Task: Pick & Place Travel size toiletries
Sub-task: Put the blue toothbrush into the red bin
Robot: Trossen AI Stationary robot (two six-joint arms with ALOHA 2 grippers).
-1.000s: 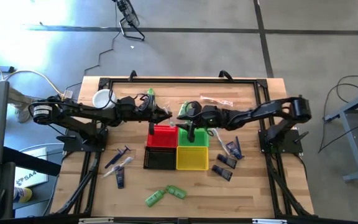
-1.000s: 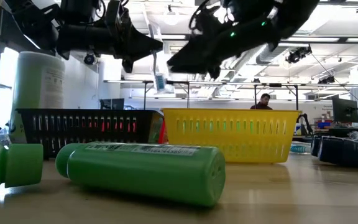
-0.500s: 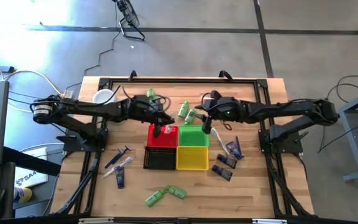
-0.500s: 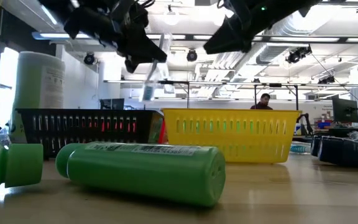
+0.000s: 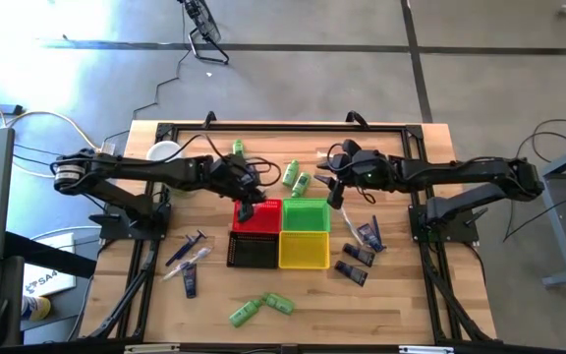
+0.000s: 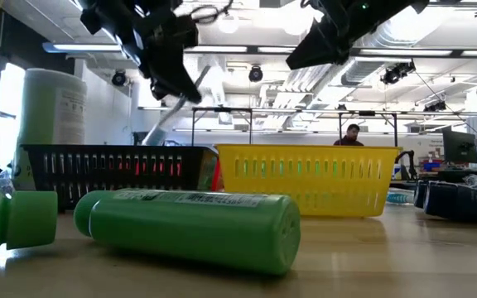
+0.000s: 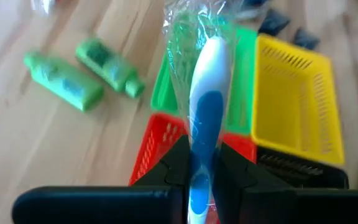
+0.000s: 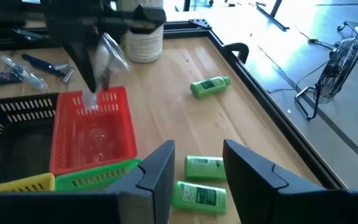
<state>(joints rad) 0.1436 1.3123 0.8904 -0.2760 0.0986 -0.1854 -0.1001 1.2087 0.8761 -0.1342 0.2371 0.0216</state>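
My left gripper is over the red basket, shut on a white and blue toothbrush in a clear wrapper. The toothbrush slants down from it in the low view and reaches the red basket in the right wrist view. My right gripper is open and touches nothing. It hovers beside the green basket, above two green mini bottles that lie on their sides on the table. Dark tubes lie right of the baskets, and slim sticks lie left of them. My left gripper pinches the toothbrush between its two fingers by the handle's blue end. It comes from above at a slant, and the toothbrush runs on past the fingertips. The wrapped head end hangs down at the red basket; I cannot tell whether it touches.
Red, green, black and yellow baskets stand together at mid-table. A white cup and one green bottle are at the far left. Two green bottles lie near the near edge. A clear packet lies far right.
My left gripper has moved toward the near edge and down over the red basket, tipping the toothbrush from hanging upright to slanting down toward the basket. My right gripper has drawn back from over the green basket toward the table's right.
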